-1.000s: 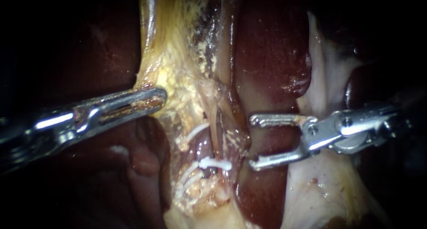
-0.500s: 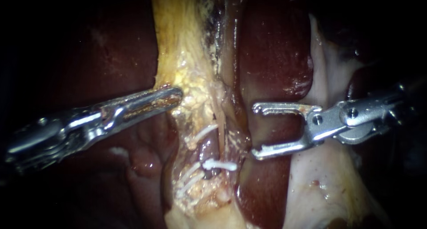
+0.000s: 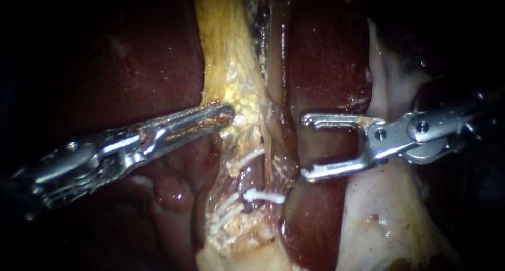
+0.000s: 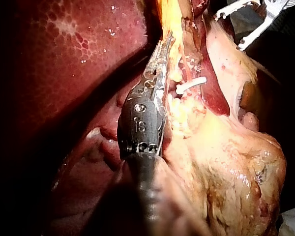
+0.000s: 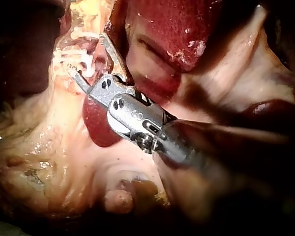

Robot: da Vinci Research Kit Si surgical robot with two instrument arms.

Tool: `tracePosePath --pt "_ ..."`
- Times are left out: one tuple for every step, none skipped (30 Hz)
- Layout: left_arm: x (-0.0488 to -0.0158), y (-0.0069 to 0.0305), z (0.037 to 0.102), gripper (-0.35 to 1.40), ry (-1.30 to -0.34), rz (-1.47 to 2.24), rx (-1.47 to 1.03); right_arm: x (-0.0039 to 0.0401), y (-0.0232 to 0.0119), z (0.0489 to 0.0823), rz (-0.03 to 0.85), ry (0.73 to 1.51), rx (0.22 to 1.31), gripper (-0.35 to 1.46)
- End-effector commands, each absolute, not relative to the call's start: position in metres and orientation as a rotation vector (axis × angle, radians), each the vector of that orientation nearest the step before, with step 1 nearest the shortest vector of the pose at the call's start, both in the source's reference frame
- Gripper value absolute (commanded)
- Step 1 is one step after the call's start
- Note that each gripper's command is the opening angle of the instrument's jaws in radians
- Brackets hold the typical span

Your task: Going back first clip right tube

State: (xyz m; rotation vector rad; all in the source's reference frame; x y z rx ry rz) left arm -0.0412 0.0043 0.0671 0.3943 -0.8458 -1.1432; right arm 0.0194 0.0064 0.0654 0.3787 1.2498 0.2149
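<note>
— White clip [image 3: 263, 196]: where does it lie?
— Low in the middle of the endoscope view, set across a dark red tube [image 3: 246, 177]. Its long axis runs almost level, left to right. The tube runs up and down, so the two cross. The clip's longer end points toward the right.
— Anything beside it?
— Other clips [image 3: 244, 159], also white, lie slanted just above it and below to its left.
— And the left instrument [image 3: 225, 113]?
— Its claw is closed together, clamped on the edge of the yellow tissue [image 3: 231, 55] up and left of the clip.
— The right instrument [image 3: 305, 144]?
— Its claw stands wide apart and grips nothing, over the liver [image 3: 321, 66]. The lower tip is near the clip's right end; no contact shows between them.
</note>
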Motion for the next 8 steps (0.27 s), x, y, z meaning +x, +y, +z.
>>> tracePosePath --pt "-0.0412 0.0043 0.0670 -0.35 -0.846 -1.143 0.395 0.0194 0.0064 0.0654 0.215 1.250 0.379 0.60" --pt "-0.0412 0.0043 0.0670 -0.35 -0.846 -1.143 0.395 0.0194 0.0064 0.0654 0.215 1.250 0.379 0.60" --pt "-0.0412 0.0043 0.0670 -0.35 -0.846 -1.143 0.395 0.0194 0.0064 0.0654 0.215 1.250 0.379 0.60" --pt "-0.0412 0.0043 0.0670 -0.35 -0.846 -1.143 0.395 0.0194 0.0064 0.0654 0.215 1.250 0.379 0.60" --pt "-0.0412 0.0043 0.0670 -0.35 -0.846 -1.143 0.395 0.0194 0.0064 0.0654 0.215 1.250 0.379 0.60" --pt "-0.0412 0.0043 0.0670 -0.35 -0.846 -1.143 0.395 0.0194 0.0064 0.0654 0.215 1.250 0.379 0.60" --pt "-0.0412 0.0043 0.0670 -0.35 -0.846 -1.143 0.395 0.0194 0.0064 0.0654 0.215 1.250 0.379 0.60" --pt "-0.0412 0.0043 0.0670 -0.35 -0.846 -1.143 0.395 0.0194 0.0064 0.0654 0.215 1.250 0.379 0.60"
